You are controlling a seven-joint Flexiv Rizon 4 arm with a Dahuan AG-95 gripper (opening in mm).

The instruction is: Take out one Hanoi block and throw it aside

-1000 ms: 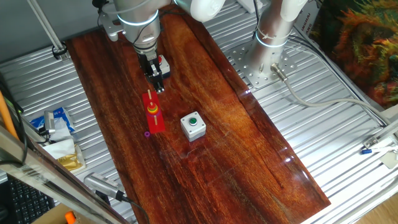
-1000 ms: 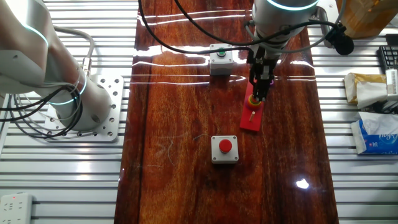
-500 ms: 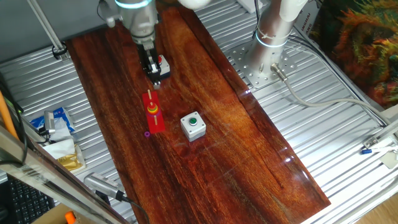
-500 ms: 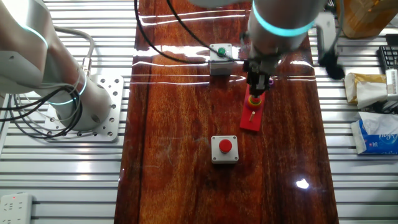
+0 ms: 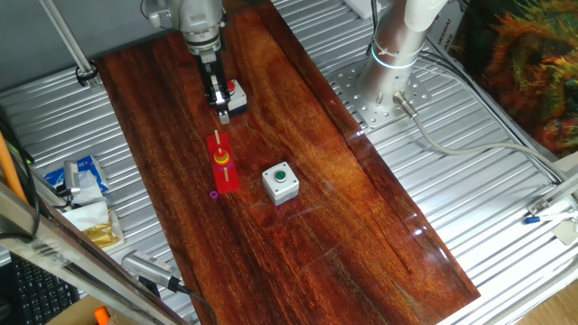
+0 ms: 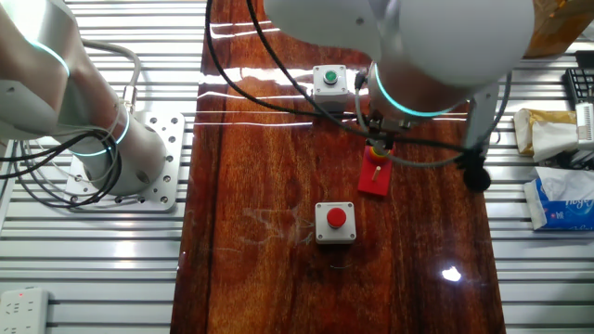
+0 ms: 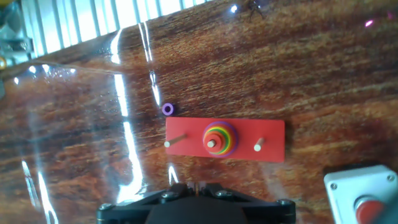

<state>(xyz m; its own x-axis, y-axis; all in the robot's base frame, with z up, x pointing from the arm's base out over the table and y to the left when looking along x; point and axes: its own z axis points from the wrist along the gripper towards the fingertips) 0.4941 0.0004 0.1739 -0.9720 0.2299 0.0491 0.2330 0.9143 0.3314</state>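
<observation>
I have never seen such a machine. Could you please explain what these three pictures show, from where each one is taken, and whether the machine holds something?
This is a robot arm with a two-finger claw, working over a wooden table. Two pictures come from fixed cameras on different sides of the table. The third comes from a camera on the hand, looking down past the claw.

On the table lies a red base with three pegs. The middle peg carries a stack of coloured rings, with the small red ring on top. A tiny purple ring lies loose beside the base. There are also two grey boxes, one with a green button and one with a red button.

The claw hangs above the base, and nothing can be seen in it.
</observation>
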